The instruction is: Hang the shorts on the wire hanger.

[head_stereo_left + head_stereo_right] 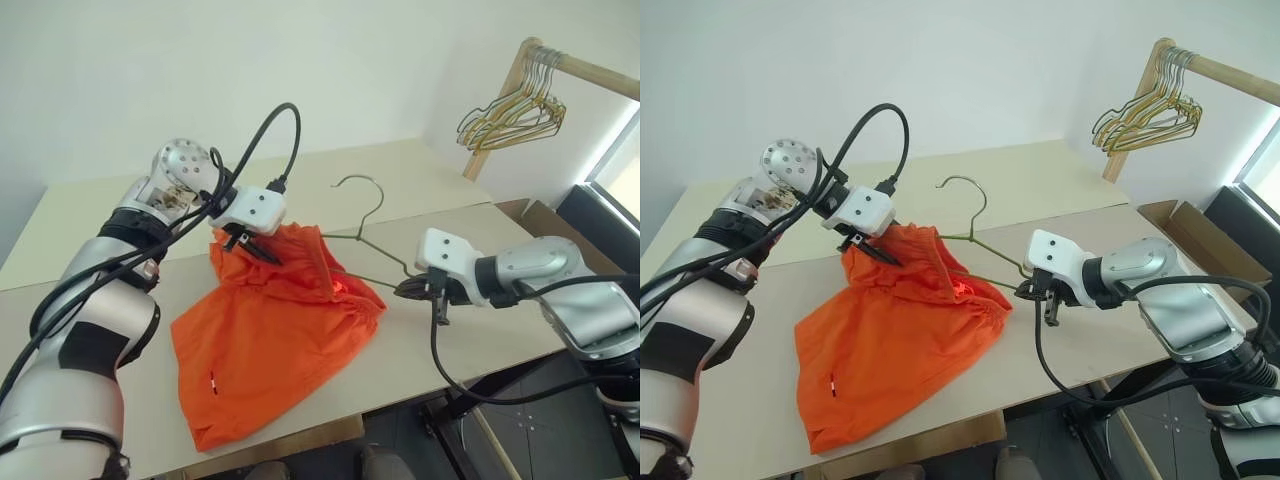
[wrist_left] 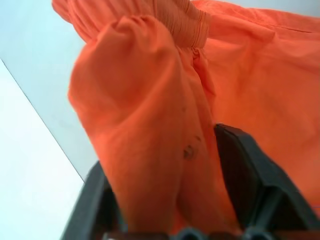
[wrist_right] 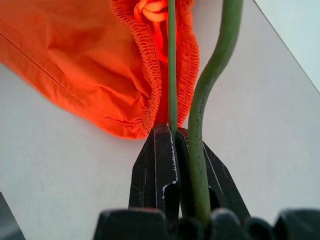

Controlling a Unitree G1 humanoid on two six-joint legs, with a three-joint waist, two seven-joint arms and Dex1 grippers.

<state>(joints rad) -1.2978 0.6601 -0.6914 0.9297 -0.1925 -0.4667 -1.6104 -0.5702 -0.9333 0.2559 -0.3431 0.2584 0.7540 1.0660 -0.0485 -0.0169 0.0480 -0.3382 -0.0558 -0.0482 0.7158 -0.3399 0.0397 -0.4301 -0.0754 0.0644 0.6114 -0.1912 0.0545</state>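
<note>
table: pale beige top, two slabs butted together with a seam running across behind the work area.
shorts: bright orange, spread over the near slab; the end with the small white mark lies flat toward the near edge, the gathered waistband end is lifted off the surface between the two grippers.
rack: wooden rail and slanted post at far right, carrying a bunch of spare hangers in pale gold and grey.
wire hanger: thin, dark olive-grey; hook curls up clear of the tabletop, one end of the triangle runs into the waistband opening, the other end sits in the right gripper.
left gripper: at the raised far corner of the shorts; wrist view shows a thick fold of orange cloth between the two black fingers, which stand wide apart around it.
right gripper: just beside the waistband edge, fingers pinched tight on the green wire where two strands meet.
</note>
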